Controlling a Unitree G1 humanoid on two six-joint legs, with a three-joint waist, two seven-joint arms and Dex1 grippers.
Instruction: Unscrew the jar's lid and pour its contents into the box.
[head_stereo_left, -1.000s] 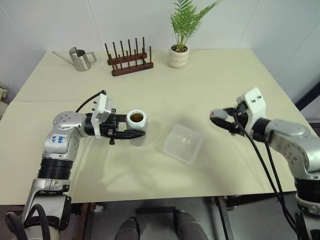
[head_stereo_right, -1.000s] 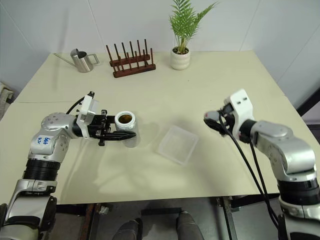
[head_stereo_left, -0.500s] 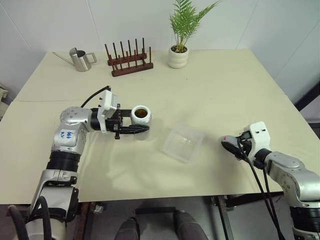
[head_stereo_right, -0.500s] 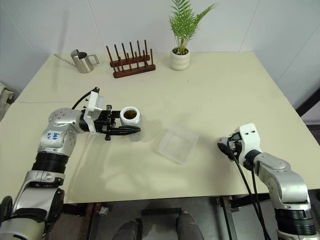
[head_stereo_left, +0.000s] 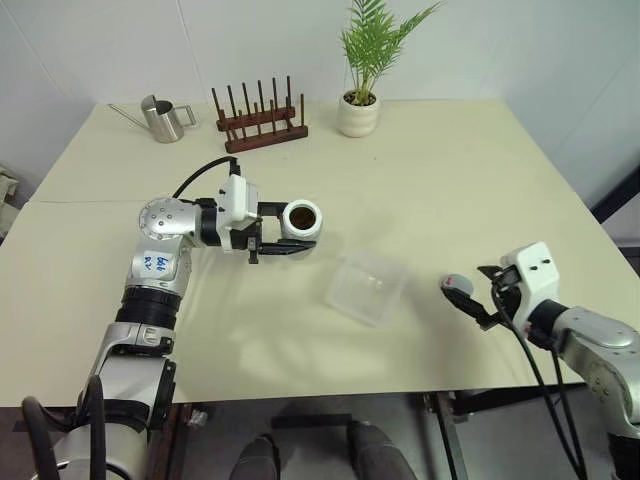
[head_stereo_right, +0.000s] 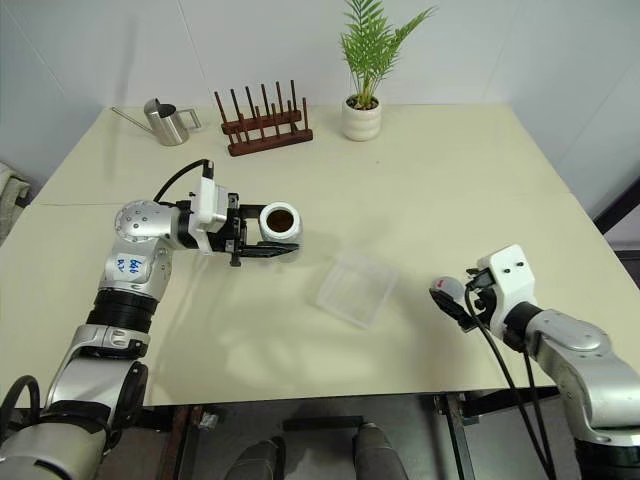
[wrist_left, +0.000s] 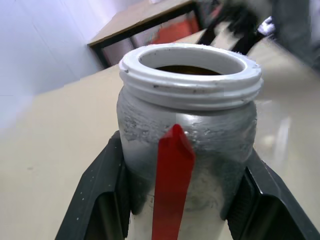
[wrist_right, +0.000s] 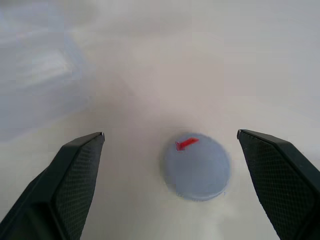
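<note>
My left gripper (head_stereo_left: 292, 232) is shut on the jar (head_stereo_left: 300, 218), holding it above the table to the left of the box (head_stereo_left: 366, 287). The jar is open and roughly upright. In the left wrist view its red strip faces the camera, and both black fingers (wrist_left: 102, 200) press on the jar (wrist_left: 187, 145). The dark brown contents (wrist_left: 187, 70) show inside the rim. The grey lid (wrist_right: 196, 166) with its red mark lies flat on the table, right of the box. My right gripper (wrist_right: 170, 133) is open just right of the lid, its fingers apart from it.
A steel watering can (head_stereo_left: 160, 118), a wooden peg rack (head_stereo_left: 258, 118) and a potted plant (head_stereo_left: 358, 105) stand along the table's far side. The table's front edge (head_stereo_left: 330, 388) runs close below the box and the lid.
My right gripper came down to the table near the front edge, opened and let go of the lid, then drew back. My left gripper carried the jar right, toward the box, and rolled.
</note>
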